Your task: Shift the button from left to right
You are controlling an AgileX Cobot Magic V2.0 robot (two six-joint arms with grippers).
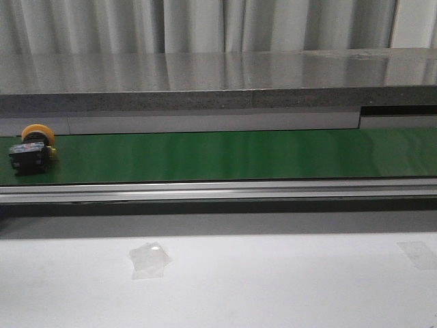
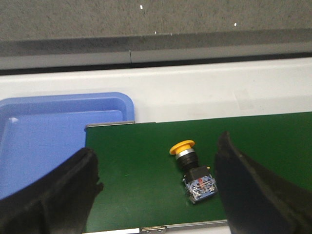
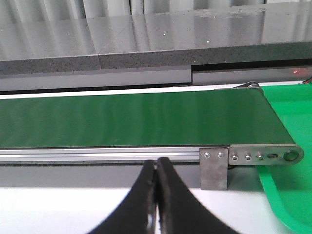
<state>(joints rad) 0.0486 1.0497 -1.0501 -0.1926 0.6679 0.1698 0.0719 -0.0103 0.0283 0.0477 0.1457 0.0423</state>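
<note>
The button (image 1: 31,148), with a yellow-orange cap and a black body, lies on its side at the far left of the green conveyor belt (image 1: 225,154). In the left wrist view the button (image 2: 192,170) lies on the belt between my wide-open left fingers, closer to one finger (image 2: 253,190) than the other, touching neither. My left gripper (image 2: 158,187) is open and empty above it. My right gripper (image 3: 156,168) is shut and empty, in front of the belt's near rail by its right end. Neither gripper shows in the front view.
A blue tray (image 2: 53,136) sits past the belt's left end. A green tray (image 3: 287,195) sits at the belt's right end. A grey stone ledge (image 1: 218,78) runs behind the belt. Clear tape patches (image 1: 150,260) lie on the white table.
</note>
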